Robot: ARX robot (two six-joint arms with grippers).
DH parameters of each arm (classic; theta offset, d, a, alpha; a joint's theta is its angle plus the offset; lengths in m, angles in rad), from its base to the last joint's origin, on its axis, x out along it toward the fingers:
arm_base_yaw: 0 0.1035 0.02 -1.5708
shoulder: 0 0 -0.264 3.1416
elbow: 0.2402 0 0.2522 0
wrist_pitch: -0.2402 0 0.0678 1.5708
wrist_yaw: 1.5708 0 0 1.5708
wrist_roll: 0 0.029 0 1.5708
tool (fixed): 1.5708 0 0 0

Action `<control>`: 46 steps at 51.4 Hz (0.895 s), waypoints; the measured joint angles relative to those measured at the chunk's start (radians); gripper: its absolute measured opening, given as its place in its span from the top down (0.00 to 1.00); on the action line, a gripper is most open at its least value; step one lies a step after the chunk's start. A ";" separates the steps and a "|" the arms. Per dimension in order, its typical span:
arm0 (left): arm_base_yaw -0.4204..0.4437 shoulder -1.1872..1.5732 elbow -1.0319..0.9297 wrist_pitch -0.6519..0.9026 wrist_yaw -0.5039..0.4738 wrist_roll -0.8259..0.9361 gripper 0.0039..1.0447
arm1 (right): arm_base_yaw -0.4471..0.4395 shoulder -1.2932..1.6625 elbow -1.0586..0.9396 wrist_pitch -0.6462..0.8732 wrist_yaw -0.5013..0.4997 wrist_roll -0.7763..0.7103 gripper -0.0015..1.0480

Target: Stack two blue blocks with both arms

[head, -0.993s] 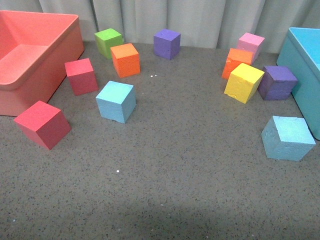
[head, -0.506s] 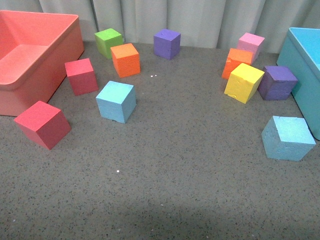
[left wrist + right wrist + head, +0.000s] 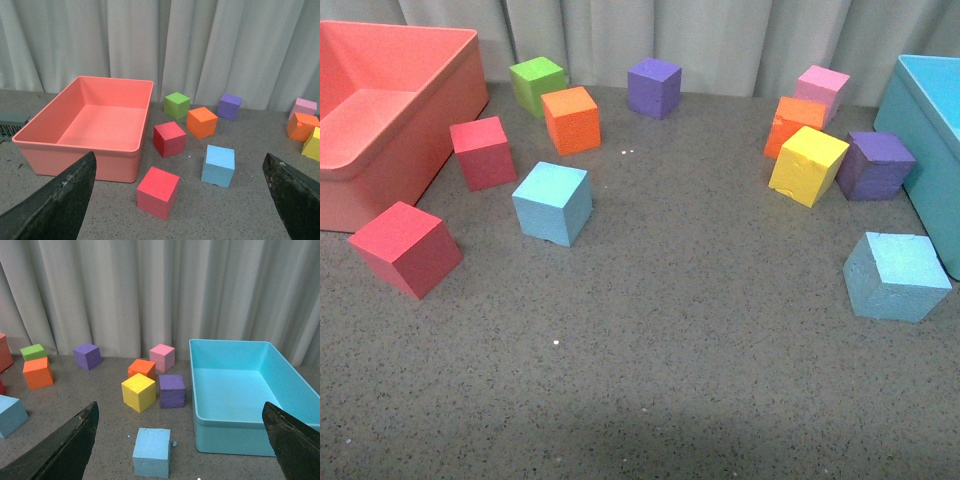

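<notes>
Two blue blocks rest apart on the grey table. One blue block lies left of centre, beside the red cubes. The other blue block sits at the right, close to the turquoise bin. No arm shows in the front view. My left gripper is open, high above the table, with the left blue block ahead between its spread fingers. My right gripper is open too, and the right blue block lies ahead between its fingers. Neither holds anything.
A salmon bin stands at the far left, a turquoise bin at the far right. Red, red, orange, green, purple, pink, orange, yellow and purple cubes lie about. A curtain hangs behind.
</notes>
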 joint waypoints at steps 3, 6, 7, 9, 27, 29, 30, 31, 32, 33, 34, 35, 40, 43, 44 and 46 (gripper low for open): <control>0.000 0.000 0.000 0.000 0.000 0.000 0.06 | 0.000 0.000 0.000 0.000 0.000 0.000 0.09; 0.000 0.000 0.000 0.000 0.000 0.000 0.06 | 0.000 0.000 0.000 0.000 0.000 0.000 0.09; 0.000 0.000 0.000 0.000 0.000 0.000 0.06 | 0.000 0.000 0.000 0.000 0.000 0.000 0.09; 0.000 0.000 0.000 0.000 0.000 0.000 0.06 | 0.000 0.000 0.000 0.000 0.000 0.000 0.09; 0.000 0.000 0.000 0.000 0.000 0.000 0.06 | 0.000 0.000 0.000 0.000 0.000 0.000 0.09; 0.000 0.000 0.000 0.000 0.000 0.000 0.06 | 0.000 0.000 0.000 0.000 0.000 0.000 0.09; 0.000 0.000 0.000 0.000 0.000 0.000 0.06 | 0.000 0.000 0.000 0.000 0.000 0.000 0.09; 0.000 0.000 0.000 0.000 0.000 0.000 0.06 | 0.000 0.000 0.000 0.000 0.000 0.000 0.09; 0.000 0.000 0.000 0.000 0.000 0.000 0.06 | 0.000 0.000 0.000 0.000 0.000 0.000 0.09; 0.000 0.000 0.000 0.000 0.000 0.000 0.06 | 0.000 0.000 0.000 0.000 0.000 0.000 0.09; 0.000 0.000 0.000 0.000 0.000 0.000 0.06 | 0.000 0.000 0.000 0.000 0.000 0.000 0.09; 0.000 0.000 0.000 0.000 0.000 0.000 0.06 | 0.000 0.000 0.000 0.000 0.000 0.000 0.09; 0.000 0.000 0.000 0.000 0.000 0.000 0.06 | 0.000 0.000 0.000 0.000 0.000 0.000 0.09; 0.000 0.000 0.000 0.000 0.000 0.000 0.06 | 0.000 0.000 0.000 0.000 0.000 0.000 0.09; 0.000 0.000 0.000 0.000 0.000 0.000 0.06 | 0.006 0.005 0.002 -0.008 0.023 -0.012 0.09; 0.000 0.000 0.000 0.000 0.000 0.000 0.06 | 0.059 0.054 0.038 -0.098 0.173 -0.072 0.09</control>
